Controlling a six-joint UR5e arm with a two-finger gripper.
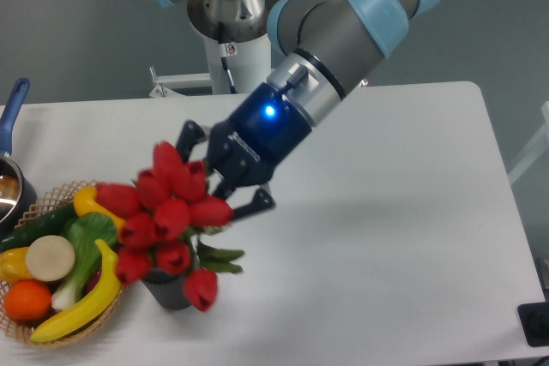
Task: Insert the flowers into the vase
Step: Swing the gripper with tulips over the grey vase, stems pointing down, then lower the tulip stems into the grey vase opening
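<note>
The flowers [169,212], a bunch of red tulips with green leaves, are held tilted in my gripper. The vase is a short dark cylinder near the table's front left, and only its lower part shows under the buds. My gripper [219,173] is just right of and behind the upper buds, pointing down-left at them. Its two black fingers [256,203] are closed on the bunch. The buds hide the fingertips and the stems clamped between the fingers.
A wicker basket [86,327] with a banana, an orange and green vegetables touches the vase's left side. A metal pot with a blue handle [15,102] is at the left edge. The arm's base [227,49] stands behind the table.
</note>
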